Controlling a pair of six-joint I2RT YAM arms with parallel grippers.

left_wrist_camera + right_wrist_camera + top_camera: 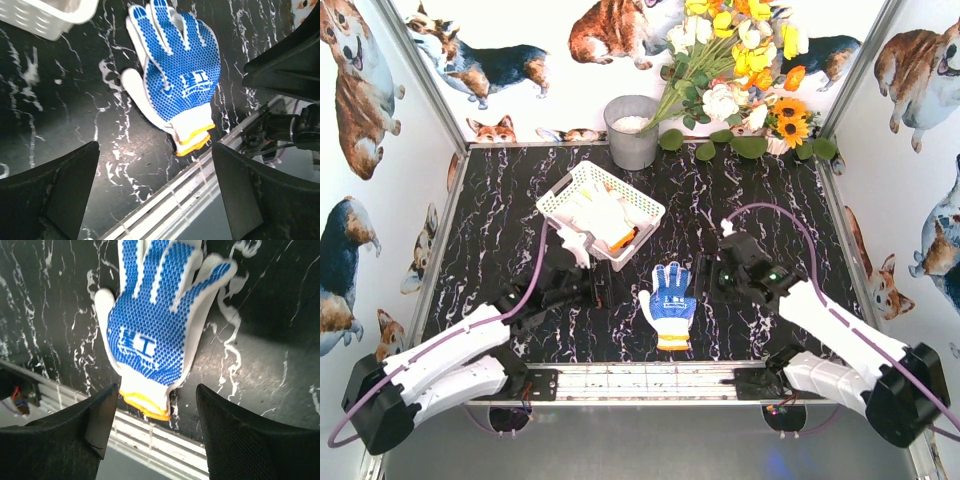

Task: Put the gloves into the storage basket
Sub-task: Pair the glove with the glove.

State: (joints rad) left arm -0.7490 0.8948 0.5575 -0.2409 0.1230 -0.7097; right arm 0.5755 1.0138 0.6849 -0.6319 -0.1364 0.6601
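Black, white-veined marble-pattern tabletop point(500, 210) under grey metal bucket point(632, 132). Corgi-print white walls point(535, 100) behind and flanking it. Yellow-and-white flower bouquet point(740, 60) to its right.

Stacked pair of gloves flat on surface point(500, 230), centre, near front edge, fingertips toward the back. Left end effector point(603, 290) just left of it, right end effector point(712, 281) just right, neither touching. Basket point(563, 185) behind-left of that pair, more gloves point(603, 215) inside. Bucket point(632, 135) behind basket at back wall, flowers point(735, 60) right of bucket
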